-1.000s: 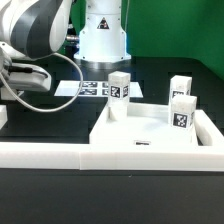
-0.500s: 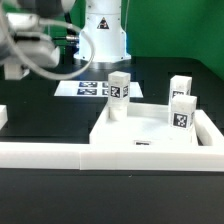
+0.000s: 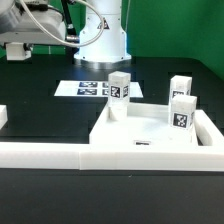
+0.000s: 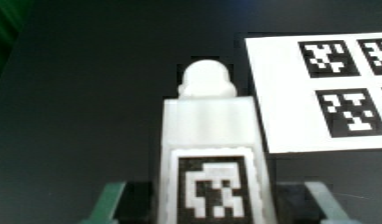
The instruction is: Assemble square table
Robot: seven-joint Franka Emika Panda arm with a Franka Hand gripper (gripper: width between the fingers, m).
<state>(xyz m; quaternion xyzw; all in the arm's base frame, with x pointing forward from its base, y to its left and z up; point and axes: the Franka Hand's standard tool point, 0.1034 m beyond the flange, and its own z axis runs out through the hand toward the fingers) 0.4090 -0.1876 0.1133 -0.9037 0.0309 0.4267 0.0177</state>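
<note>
The square table's white slab lies inside the corner of the rail. Three tagged white leg blocks stand upright on it: one at the far left corner and two on the exterior view's right. My gripper hangs high at the exterior view's far left. In the wrist view my gripper is shut on a fourth leg block. Its tagged face is toward the camera and its rounded peg points away. A green finger shows on each side of the block.
The marker board lies flat on the black table behind the slab, below and beside the held leg. A long low white rail runs along the front. A small white piece sits at the exterior view's left edge.
The arm has risen from low over the table at the exterior view's left to high up, carrying the leg block. The slab and standing legs have not moved.
</note>
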